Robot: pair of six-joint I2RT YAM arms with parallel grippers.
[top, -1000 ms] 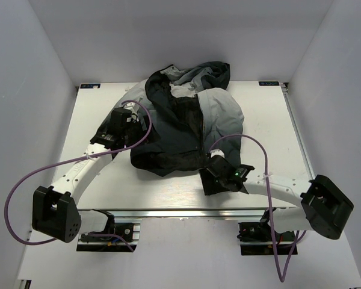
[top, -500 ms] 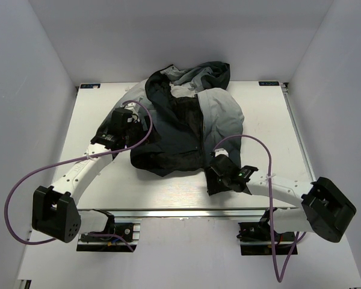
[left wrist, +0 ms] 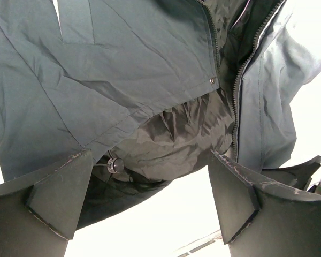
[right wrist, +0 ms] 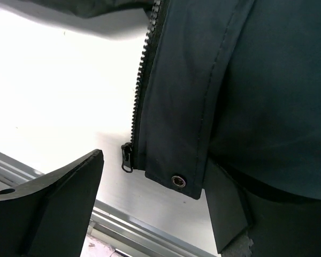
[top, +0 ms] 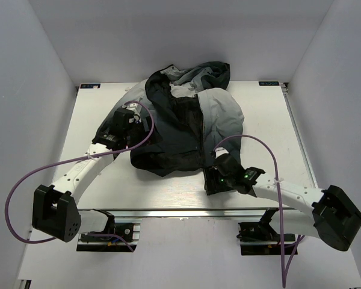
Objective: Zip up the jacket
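Top view: jacket [top: 186, 120] heaped at table [top: 277, 132] centre, unzipped; right gripper [top: 212, 178] has re-angled at its 6 o'clock side. Left wrist: left gripper [left wrist: 150, 160] wide, empty (hovering over lining [left wrist: 187, 134]). Right wrist: jaws wide, straddling the zipper pull [right wrist: 127, 159]; engagement pending.

The jacket [right wrist: 257, 80] hem lies under the tip of one finger [right wrist: 227, 214] of my right gripper [right wrist: 155, 176]. Its zipper [right wrist: 144, 69] runs off my wrist view's top edge.

One hooded fabric jacket [top: 222, 114] fading grey to black, one dark zipper pull [right wrist: 127, 159] at its hem corner, two black two-finger grippers, left gripper [left wrist: 150, 206] and right gripper [right wrist: 144, 211], two white robot arms [top: 78, 172] [top: 289, 194], two purple cables [top: 6, 208] [top: 268, 158], one white table [top: 271, 126].
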